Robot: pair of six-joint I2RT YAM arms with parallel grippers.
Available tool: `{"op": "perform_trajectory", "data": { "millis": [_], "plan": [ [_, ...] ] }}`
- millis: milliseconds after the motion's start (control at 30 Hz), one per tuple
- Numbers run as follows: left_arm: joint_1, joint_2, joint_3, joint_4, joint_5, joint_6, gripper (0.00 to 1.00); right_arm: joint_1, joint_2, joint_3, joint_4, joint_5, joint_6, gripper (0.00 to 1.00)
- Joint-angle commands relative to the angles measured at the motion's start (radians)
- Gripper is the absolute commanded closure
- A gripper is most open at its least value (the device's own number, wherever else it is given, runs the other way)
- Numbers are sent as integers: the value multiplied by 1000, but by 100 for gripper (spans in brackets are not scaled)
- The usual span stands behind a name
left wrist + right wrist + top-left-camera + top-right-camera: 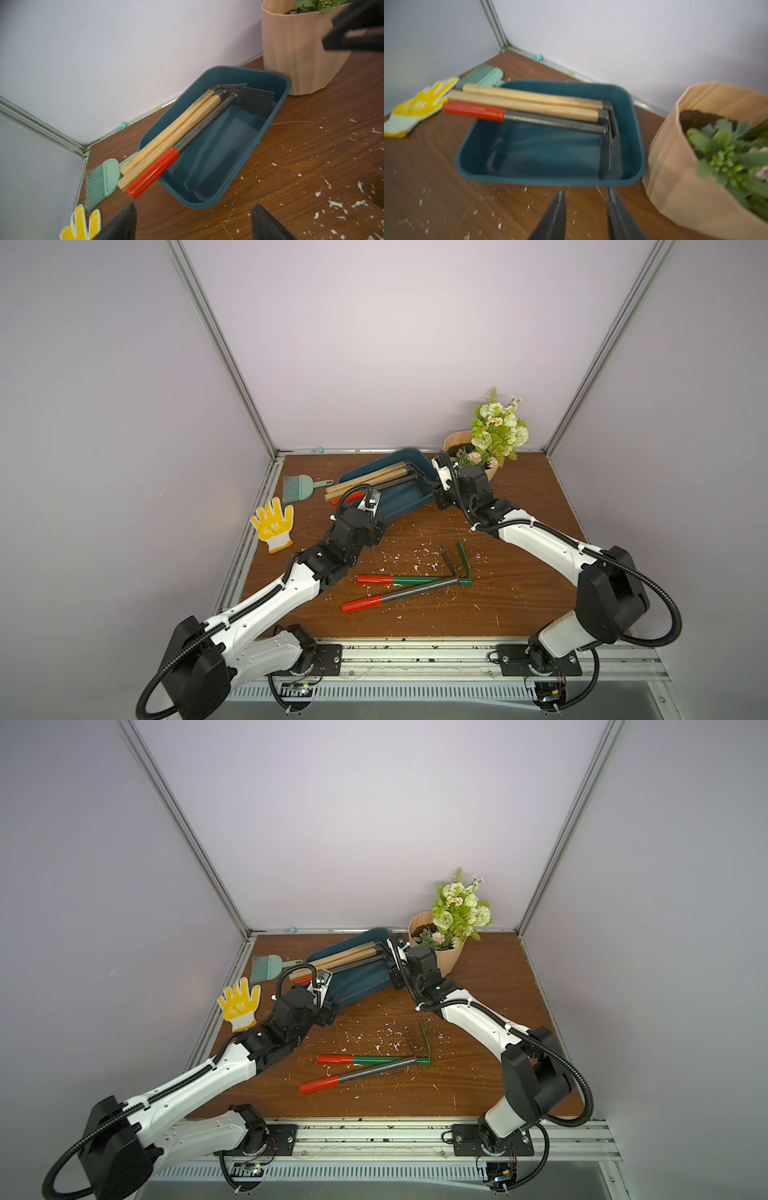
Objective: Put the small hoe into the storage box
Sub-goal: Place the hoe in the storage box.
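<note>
Right gripper [585, 207], jaws apart and empty, faces the storage box [550, 180]; small hoe [554, 122] rests inside. Left gripper [193, 224] spread wide. Placing looks done; retreat next.

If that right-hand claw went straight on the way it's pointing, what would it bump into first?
Most likely the near rim of the storage box, right ahead of the right gripper; beyond it, inside, the blade of the small hoe. Depth is hard to judge from the wrist view.
</note>
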Motion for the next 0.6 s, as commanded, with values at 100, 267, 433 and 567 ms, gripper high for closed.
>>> {"op": "perform_trajectory", "data": {
  "millis": [100, 267, 433, 567],
  "plan": [
    [45, 49, -9, 138, 102, -69, 13, 42, -148, -94, -225, -58, 50, 63],
    [58, 101, -5, 180, 130, -81, 13, 95, -222, -139, -374, -70, 82, 59],
    [89, 120, 3, 184, 103, -92, 13, 142, -261, -188, -480, -27, 104, 56],
    [138, 101, -7, 189, 141, -129, 13, 149, -274, -227, -482, -55, 137, 55]
  ]
}}
